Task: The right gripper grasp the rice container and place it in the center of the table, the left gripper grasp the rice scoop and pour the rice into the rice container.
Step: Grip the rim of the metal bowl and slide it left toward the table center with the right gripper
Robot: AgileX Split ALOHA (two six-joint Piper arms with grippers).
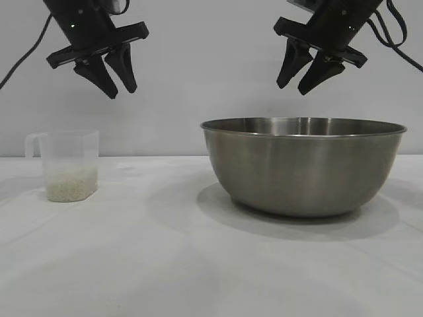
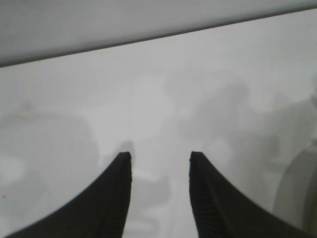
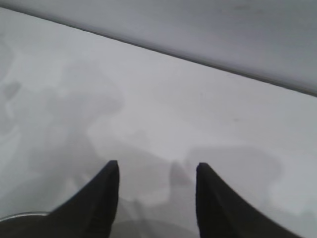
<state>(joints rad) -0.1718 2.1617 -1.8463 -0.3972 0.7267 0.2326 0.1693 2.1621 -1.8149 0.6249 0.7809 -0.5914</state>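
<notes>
Left pincer [image 1: 121, 90]: high above the table [image 1: 132, 264], hanging over the left side, above and just right of the rice scoop [image 1: 66, 165]; pointed fingers tilted downward, spread apart with a clear gap, pinching nothing. In the left wrist view, same pincer [image 2: 161, 158]: two dark tapering fingertips [image 2: 119, 173] apart, only bare white table [image 2: 158, 89] between and beyond them.

Right pincer [image 1: 294, 90]: high over the right side, above the rice container [image 1: 304, 172], well clear of its rim; fingers angled downward, spread, holding nothing. In the right wrist view, pincer [image 3: 157, 166] parted over white table [image 3: 173, 109], a sliver of the rice container rim [image 3: 20, 216] at the frame's edge beside one finger.

Rice scoop: small clear plastic measuring cup, upright on the table at the left, handle on the side away from the bowl, untouched. Rice [image 1: 69, 188]: shallow off-white layer in the bottom of the scoop.

Rice container: large stainless-steel mixing bowl, upright on the table right of centre, well apart from the scoop; inside not visible from this level view.
</notes>
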